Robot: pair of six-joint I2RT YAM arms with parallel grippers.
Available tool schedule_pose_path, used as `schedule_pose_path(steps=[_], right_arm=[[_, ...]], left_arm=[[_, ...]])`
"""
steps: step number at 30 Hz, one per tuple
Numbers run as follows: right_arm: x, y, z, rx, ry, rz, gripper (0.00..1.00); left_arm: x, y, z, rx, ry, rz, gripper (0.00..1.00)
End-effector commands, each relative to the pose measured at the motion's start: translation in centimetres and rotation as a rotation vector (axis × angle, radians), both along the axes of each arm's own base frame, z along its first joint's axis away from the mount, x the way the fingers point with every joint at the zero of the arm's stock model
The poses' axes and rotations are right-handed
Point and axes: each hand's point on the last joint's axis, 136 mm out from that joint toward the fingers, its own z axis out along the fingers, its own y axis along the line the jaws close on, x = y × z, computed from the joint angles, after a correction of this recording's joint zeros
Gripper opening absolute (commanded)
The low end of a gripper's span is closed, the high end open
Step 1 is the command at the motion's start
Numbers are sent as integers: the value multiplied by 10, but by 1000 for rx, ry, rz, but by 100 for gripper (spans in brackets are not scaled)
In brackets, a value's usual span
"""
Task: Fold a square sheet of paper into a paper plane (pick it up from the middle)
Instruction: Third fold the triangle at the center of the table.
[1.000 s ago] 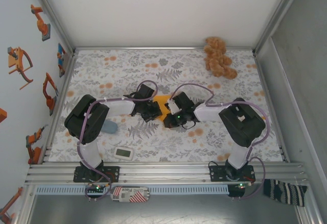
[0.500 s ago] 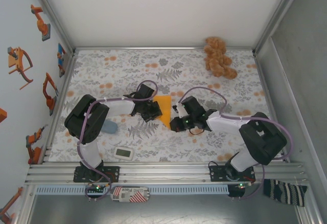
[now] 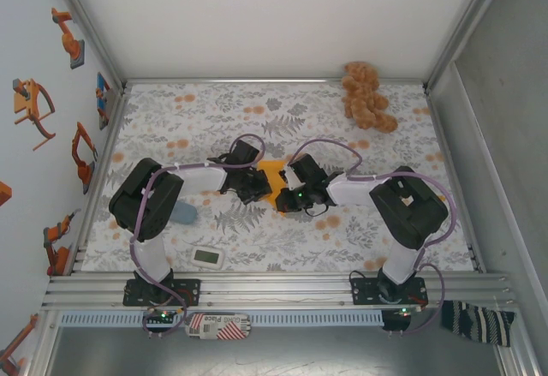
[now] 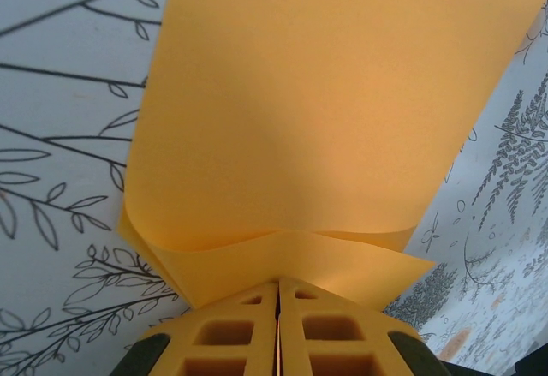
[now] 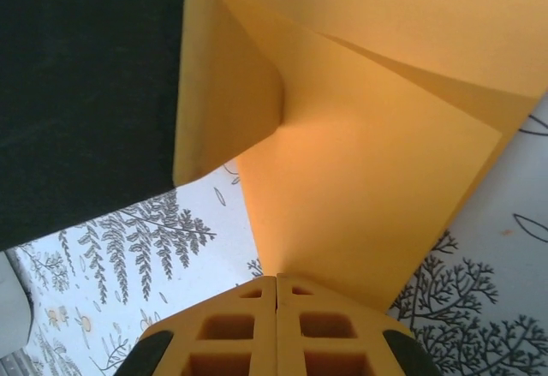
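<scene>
The bright orange sheet of paper [image 3: 272, 173] sits mid-table between both grippers, creased into a narrower folded shape. In the left wrist view the paper [image 4: 317, 119] rises in two curved layers from the shut jaws of my left gripper [image 4: 278, 286], which pinch its near edge. My left gripper [image 3: 255, 188] holds the paper's left side. My right gripper [image 3: 288, 198] is shut on the paper's other edge; its wrist view shows a folded layer of the paper [image 5: 368, 188] meeting the gripper tips [image 5: 276, 280]. The left gripper's finger [image 5: 227, 93] presses the paper at upper left.
A tan-brown plush toy [image 3: 368, 95] lies at the back right. A blue object [image 3: 184, 213] and a small white device [image 3: 208, 257] lie near the left arm's base. The floral cloth [image 3: 342, 239] covers the table inside metal frame rails.
My right gripper swung out to the right, opening the paper into a wider triangle, then came back left beside the left gripper, closing the paper up again. The left gripper stayed put.
</scene>
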Motion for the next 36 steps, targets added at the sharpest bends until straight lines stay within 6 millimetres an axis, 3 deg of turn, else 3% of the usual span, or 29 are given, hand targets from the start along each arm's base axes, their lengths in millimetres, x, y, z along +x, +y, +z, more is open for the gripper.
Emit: schedule_pose_path(steps=[1,7,10,19,25,36], right_arm=[[-3,-10,-13,-71,8,1,0],[-15,-29,-34,-168,48,11,0],[-16,-30,-37,-178,57,9,0],[-18,-31,-42,-183,81,-1,0],[-19,-32,-42,-186,84,-3,0],[-23,-38,-48,-213,101,-14,0]], left_arm=[[-5,8,-7,65,8,-42,11],[16,-18,40,-52,-212,-214,15],[16,-20,52,-88,-275,-257,15],[-4,-20,27,-167,-244,-220,3],[-11,-24,22,-190,-242,-240,3],[-21,-9,-5,-96,-206,-252,3]])
